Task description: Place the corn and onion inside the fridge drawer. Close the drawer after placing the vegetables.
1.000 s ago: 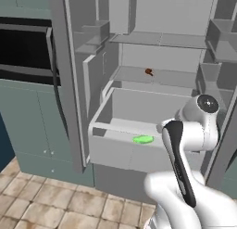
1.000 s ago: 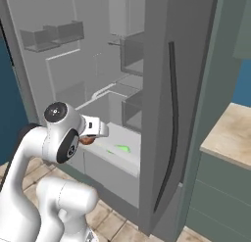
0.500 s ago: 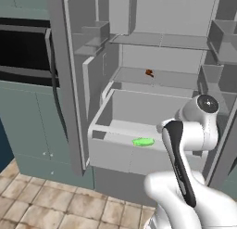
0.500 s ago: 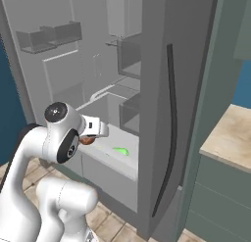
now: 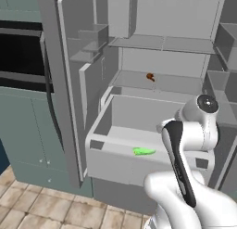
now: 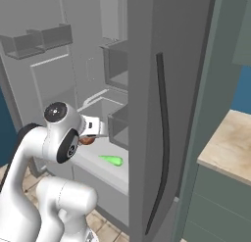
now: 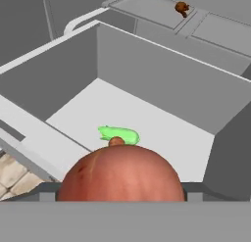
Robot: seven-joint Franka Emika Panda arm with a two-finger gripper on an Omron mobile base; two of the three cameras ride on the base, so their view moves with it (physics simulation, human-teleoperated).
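Observation:
The onion [image 7: 122, 172], a round reddish-orange ball, sits in my gripper [image 6: 89, 138], which is shut on it just above the open fridge drawer [image 7: 162, 79]. In the right base view a sliver of the onion [image 6: 86, 140] peeks out past the wrist. The bright green corn [image 7: 119, 134] lies on the drawer floor below and beyond the onion; it is also seen as the corn [image 5: 144, 151] near the drawer's front and the corn [image 6: 112, 160]. The light grey drawer [image 5: 119, 166] is pulled far out of the fridge [image 5: 65, 98]. My fingertips show on either side of the onion.
A tiny red-brown stemmed bit [image 5: 150, 76] rests on the shelf above the drawer, also visible as the bit [image 7: 182, 8]. The fridge doors stand open on both sides; the right door with its black bar handle [image 6: 159, 138] is close to the arm. A wooden counter [image 6: 230, 148] is at the right.
The whole picture has shifted slightly and the fridge looks a bit nearer, so the camera has moved. The onion stays held over the drawer; the corn lies still.

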